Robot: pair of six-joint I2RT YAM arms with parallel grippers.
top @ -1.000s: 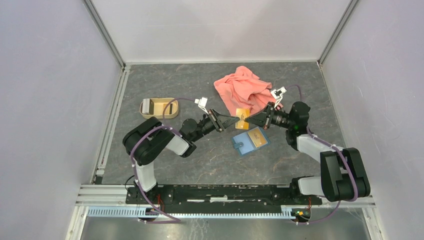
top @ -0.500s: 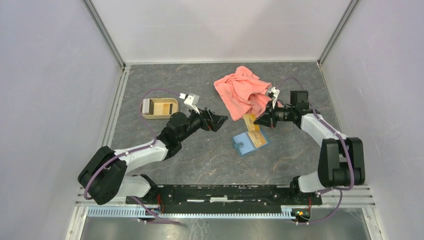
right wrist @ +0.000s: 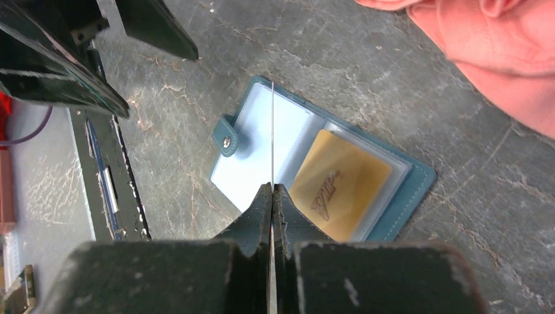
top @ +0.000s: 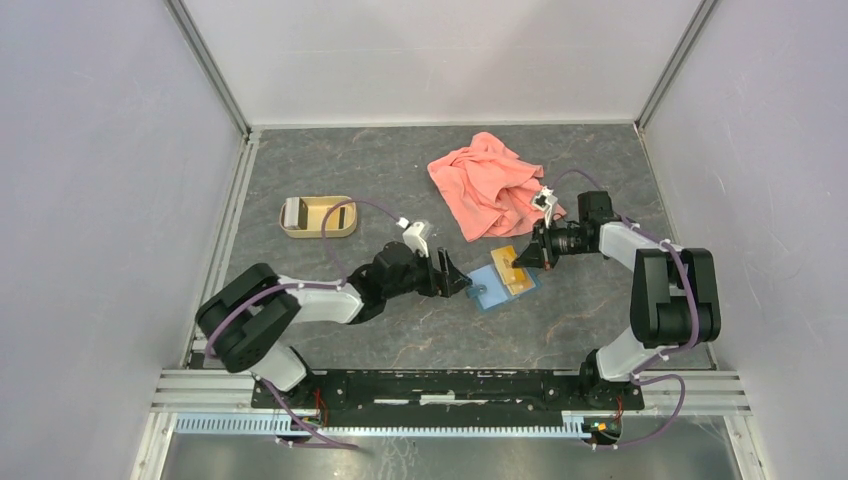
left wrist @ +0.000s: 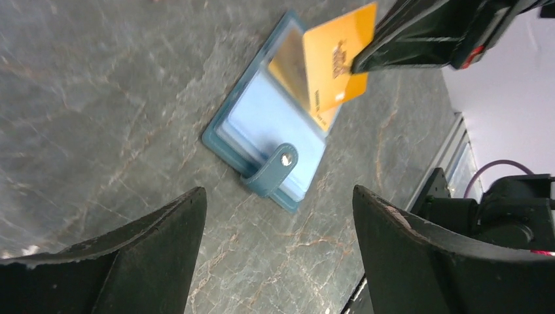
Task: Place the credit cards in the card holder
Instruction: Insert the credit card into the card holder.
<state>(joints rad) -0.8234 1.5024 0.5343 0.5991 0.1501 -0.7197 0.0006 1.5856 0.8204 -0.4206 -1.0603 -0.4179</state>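
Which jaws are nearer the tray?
Left. The left arm holds open jaws right of the tray, beside the card holder; the right arm, jaws shut on a credit card, is farther right.

Overhead; wrist close-ups sharing card holder (top: 482, 291)

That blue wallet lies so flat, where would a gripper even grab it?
Probably the snap strap on the card holder: it juts past the edge nearest the open left gripper, so pinch it from that side. The rest lies flat.
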